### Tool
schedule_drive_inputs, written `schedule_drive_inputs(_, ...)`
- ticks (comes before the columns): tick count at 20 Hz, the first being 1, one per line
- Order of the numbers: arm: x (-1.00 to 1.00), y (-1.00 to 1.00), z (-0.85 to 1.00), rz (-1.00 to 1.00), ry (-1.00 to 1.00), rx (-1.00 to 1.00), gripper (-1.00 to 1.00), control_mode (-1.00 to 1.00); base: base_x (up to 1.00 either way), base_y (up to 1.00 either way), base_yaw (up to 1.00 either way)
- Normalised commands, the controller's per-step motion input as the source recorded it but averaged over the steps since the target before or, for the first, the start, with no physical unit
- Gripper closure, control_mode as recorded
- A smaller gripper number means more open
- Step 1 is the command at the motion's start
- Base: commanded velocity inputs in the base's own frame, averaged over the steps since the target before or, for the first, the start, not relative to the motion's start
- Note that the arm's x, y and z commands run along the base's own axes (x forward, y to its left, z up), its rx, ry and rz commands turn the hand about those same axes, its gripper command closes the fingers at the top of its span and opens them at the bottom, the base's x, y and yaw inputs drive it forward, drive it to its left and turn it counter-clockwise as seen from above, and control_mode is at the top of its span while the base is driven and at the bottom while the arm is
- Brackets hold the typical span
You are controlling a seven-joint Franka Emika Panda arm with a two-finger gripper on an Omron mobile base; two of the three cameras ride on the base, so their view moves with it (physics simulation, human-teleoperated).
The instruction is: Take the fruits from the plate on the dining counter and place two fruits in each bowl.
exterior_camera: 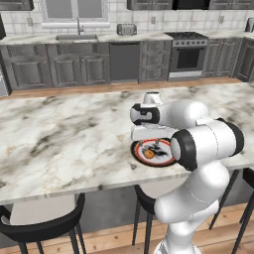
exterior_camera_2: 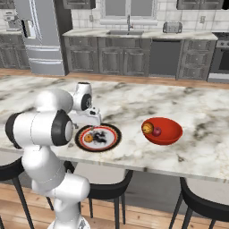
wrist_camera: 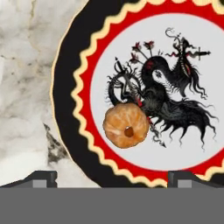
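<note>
Jaws are spread wide and holding nothing: in the hand view you can see the gripper's [wrist_camera: 111,177] two dark tips far apart at the bottom, with the orange fruit [wrist_camera: 126,125] sitting between and just beyond them. So you're hovering right over the plate [wrist_camera: 65,105], close in.

That fruit is on the plate's white centre, toward its near-left part, touching nothing else. It looks like a little mandarin: round, ribbed, with a dark stem dimple facing up. I'd guess it's light and a bit soft, with a skin that's not too slick, but a ball like that will roll or squirt out if you pinch it off-centre. Take it across its widest part, fingers on opposite sides, low enough to get past the curve, and squeeze gently. The plate is probably hard and glossy, so don't jab the tips into it.

From the base views the plate sits near the front edge of the counter [exterior_camera: 59,139], with the arm folded over it. Farther right on the counter, well apart from the plate, is the red bowl [exterior_camera_2: 163,131], and it already has an orange fruit [exterior_camera_2: 146,128] and a dark red one [exterior_camera_2: 156,131] inside, touching each other. So that bowl looks done, and this one probably goes elsewhere.
</note>
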Motion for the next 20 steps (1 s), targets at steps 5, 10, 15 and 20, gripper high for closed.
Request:
schedule_drive_inputs(5,0.13,-0.01,-0.15,0.0,0.01,0.01,-1.0,-1.0,0.0,0.0,0.0)
schedule_drive_inputs(10,0.0,-0.03,-0.3,0.0,0.02,0.0,-1.0,-1.0,0.0,0.0,0.0)
schedule_drive_inputs(15,0.0,0.0,-0.41,0.0,0.03,0.0,-1.0,-1.0,0.0,0.0,0.0)
schedule_drive_inputs(20,0.0,0.0,-0.33,0.0,0.03,0.0,-1.0,-1.0,0.0,0.0,0.0)
